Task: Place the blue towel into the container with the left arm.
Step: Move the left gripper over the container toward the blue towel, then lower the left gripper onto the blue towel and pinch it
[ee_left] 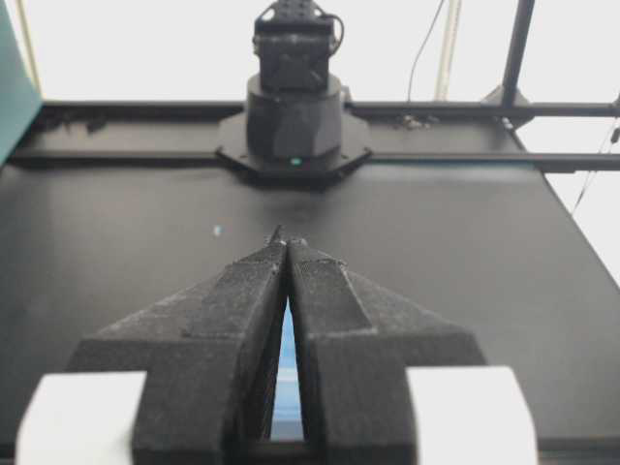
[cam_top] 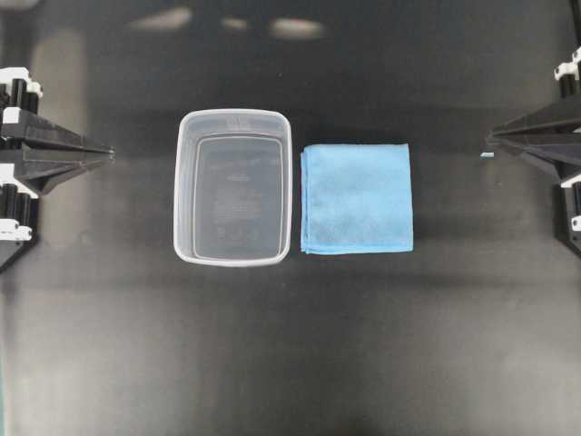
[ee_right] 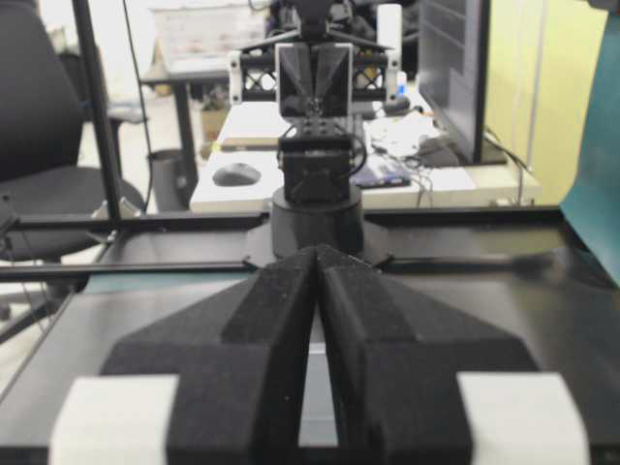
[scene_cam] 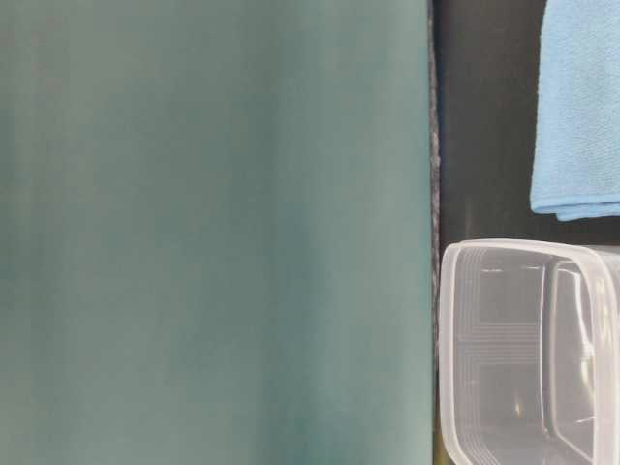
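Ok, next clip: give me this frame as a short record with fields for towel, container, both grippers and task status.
towel: blue towel, folded square, flat on the black table, just right of the tub in the overhead view
container: clear container, upright, nothing inside, lying beside the towel's edge
left gripper: left gripper shut, at the table's left edge, away from both items
right gripper: right gripper shut, at the right edge, holding nothing
task status: not started; towel outside the container
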Available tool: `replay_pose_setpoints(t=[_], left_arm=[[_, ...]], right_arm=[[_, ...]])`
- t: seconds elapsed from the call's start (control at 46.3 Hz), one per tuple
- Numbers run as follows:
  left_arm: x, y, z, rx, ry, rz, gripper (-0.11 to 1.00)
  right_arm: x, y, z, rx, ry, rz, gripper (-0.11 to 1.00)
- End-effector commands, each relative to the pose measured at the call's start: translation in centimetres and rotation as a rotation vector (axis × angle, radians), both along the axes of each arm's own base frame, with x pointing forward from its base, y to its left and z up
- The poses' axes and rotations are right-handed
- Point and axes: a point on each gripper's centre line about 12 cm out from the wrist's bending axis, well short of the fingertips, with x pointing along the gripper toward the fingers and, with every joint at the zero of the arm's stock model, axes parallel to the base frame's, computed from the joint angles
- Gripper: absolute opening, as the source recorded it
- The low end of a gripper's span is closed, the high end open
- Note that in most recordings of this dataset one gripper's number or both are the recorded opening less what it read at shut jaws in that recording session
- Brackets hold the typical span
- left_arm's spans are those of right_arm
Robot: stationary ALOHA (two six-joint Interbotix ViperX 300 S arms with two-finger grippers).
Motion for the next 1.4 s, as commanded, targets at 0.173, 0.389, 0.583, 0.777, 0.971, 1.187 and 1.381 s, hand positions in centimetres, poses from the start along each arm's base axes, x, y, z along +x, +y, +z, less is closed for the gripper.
replay_pose_setpoints(t=[0.173, 0.389, 0.583, 0.777, 0.971, 1.187, 1.381], left_arm=[[3.8, -0.1, 3.2, -0.011, 0.118, -0.006, 0.00], [8.0, 0.0, 4.1, 0.002, 0.325, 0.004, 0.00], [12.4, 0.2, 4.6, 0.013, 0.481, 0.012, 0.00], [17.0, 0.6, 3.6, 0.012, 0.689, 0.028, 0.00], [20.9, 1.6, 2.8, 0.004, 0.836, 0.054, 0.01], [25.4, 2.4, 0.3, 0.054, 0.963, 0.045, 0.42], [29.5, 2.6, -3.8, 0.082, 1.085, 0.027, 0.89]], right_arm=[[0.0, -0.2, 0.4, 0.005, 0.005, -0.012, 0.01], [-0.4, -0.2, -0.4, 0.007, 0.087, -0.011, 0.01], [-1.4, -0.2, -0.6, 0.007, 0.107, -0.010, 0.01], [-2.1, -0.2, -0.1, 0.007, 0.089, -0.010, 0.22], [-2.2, -0.2, -0.1, 0.007, 0.098, -0.010, 0.70], [-2.3, -0.1, 0.1, 0.005, 0.087, -0.007, 0.74], [-2.3, -0.1, 0.4, 0.000, 0.064, -0.006, 0.74]])
